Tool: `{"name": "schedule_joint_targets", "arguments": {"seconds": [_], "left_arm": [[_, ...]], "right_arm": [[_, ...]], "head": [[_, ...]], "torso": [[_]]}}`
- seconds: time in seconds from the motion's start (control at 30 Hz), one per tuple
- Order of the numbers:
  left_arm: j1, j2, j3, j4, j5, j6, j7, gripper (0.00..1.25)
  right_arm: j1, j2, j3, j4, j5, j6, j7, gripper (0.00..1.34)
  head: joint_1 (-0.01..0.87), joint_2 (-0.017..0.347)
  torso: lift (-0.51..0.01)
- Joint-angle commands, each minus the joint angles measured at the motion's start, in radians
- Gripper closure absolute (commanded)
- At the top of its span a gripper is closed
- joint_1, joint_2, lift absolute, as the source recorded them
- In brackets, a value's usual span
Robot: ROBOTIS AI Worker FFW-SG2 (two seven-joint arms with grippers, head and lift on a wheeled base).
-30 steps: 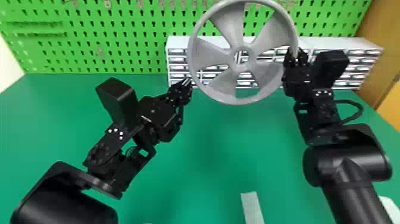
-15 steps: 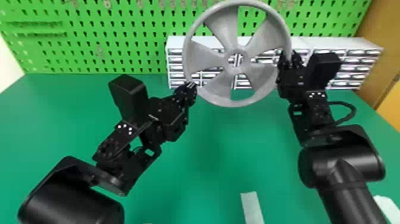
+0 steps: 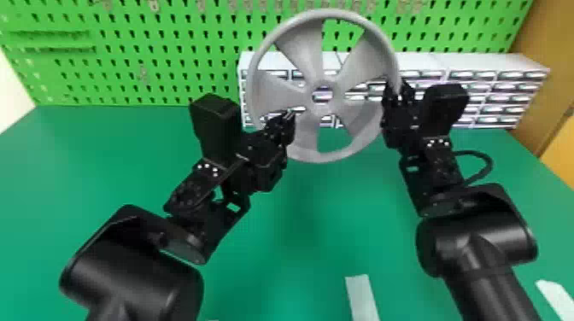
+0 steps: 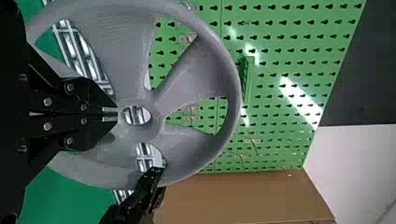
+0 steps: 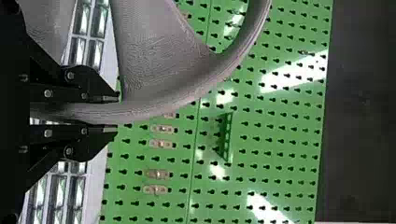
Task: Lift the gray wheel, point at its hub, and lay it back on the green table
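The gray wheel (image 3: 305, 145) is held upright above the green table (image 3: 141, 170), its face toward the head camera. My right gripper (image 3: 398, 91) is shut on the rim at the wheel's right side; in the right wrist view the rim (image 5: 154, 105) runs between the fingers of my right gripper (image 5: 109, 114). My left gripper (image 3: 295, 112) is shut with nothing between its fingers, its tips in front of the wheel, just below and left of the hub. In the left wrist view, the tips of my left gripper (image 4: 112, 114) overlap the edge of the hub (image 4: 158, 116); contact cannot be told.
Behind the wheel stand white drawer cabinets (image 3: 482, 64) along the table's back edge, before a green pegboard (image 3: 162, 55). A pale strip (image 3: 361, 294) lies near the table's front, another light piece (image 3: 555, 296) at the front right.
My left gripper has moved right and slightly up, from the wheel's lower left rim to near its hub. The wheel has shifted left and slightly down with my right gripper.
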Motion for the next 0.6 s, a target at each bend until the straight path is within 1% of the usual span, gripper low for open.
{"name": "schedule_joint_targets", "arguments": {"seconds": [0.0, 0.3, 0.57], "left_arm": [[-0.035, -0.002, -0.032, 0.026, -0.005, 0.029, 0.033, 1.2], [-0.075, -0.011, -0.071, 0.075, -0.018, 0.064, 0.087, 1.2], [-0.108, -0.02, -0.085, 0.12, -0.041, 0.056, 0.099, 1.2]], "right_arm": [[0.007, 0.001, 0.019, 0.0, -0.003, 0.0, 0.0, 1.22], [0.011, -0.004, 0.048, 0.003, -0.01, 0.0, 0.0, 1.22], [0.016, -0.005, 0.063, 0.003, -0.015, 0.0, 0.0, 1.22]], "head": [[0.692, 0.048], [0.692, 0.048], [0.692, 0.048]], "torso": [[-0.093], [-0.093], [-0.093]]}}
